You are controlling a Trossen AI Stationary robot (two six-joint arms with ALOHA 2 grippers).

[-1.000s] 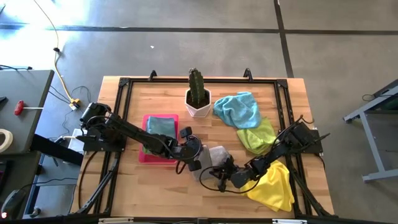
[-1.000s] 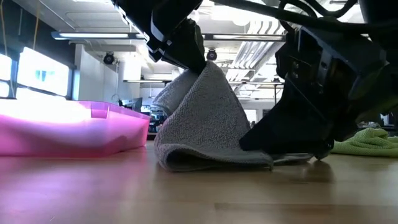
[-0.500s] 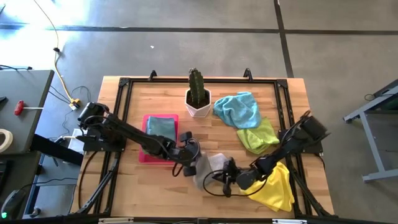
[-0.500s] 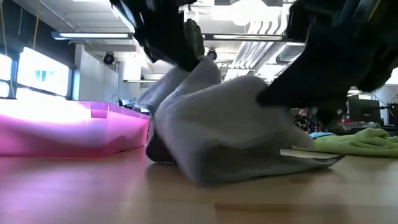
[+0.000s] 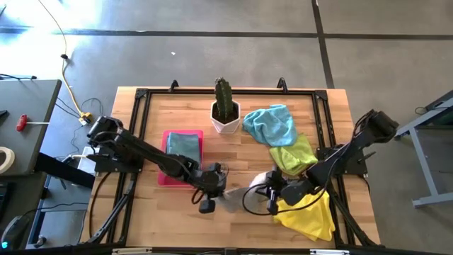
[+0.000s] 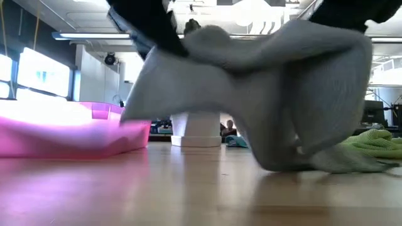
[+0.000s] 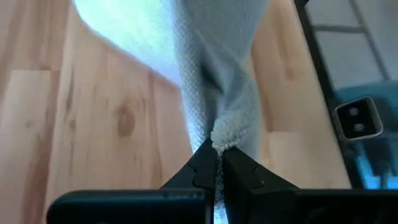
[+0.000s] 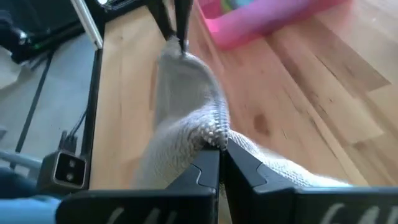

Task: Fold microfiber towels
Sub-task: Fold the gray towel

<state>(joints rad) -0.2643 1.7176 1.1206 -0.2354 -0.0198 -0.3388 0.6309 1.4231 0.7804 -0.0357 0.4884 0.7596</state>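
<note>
Grey towel (image 6: 264, 94): held up off the desk (image 5: 233, 227) between both arms, near the front edge, one lower fold trailing on the wood.
Left pincer (image 7: 216, 163): clamped on one bunched corner of the grey cloth.
Right pincer (image 8: 219, 151): clamped on another corner (fabric is seen pinched between its tips).
Step in hand: judged to be lifting and spreading the cloth for a fold.
Good practice: corners should be drawn apart evenly and level, tension kept gentle so no corner slips.
Surroundings: pink tray (image 5: 167, 178), a yellow towel (image 5: 311, 216) and a green towel (image 5: 294, 156) lie close by.

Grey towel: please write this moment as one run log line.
step: lifting | left gripper: shut on grey towel | right gripper: shut on grey towel | towel: partly off table
</note>
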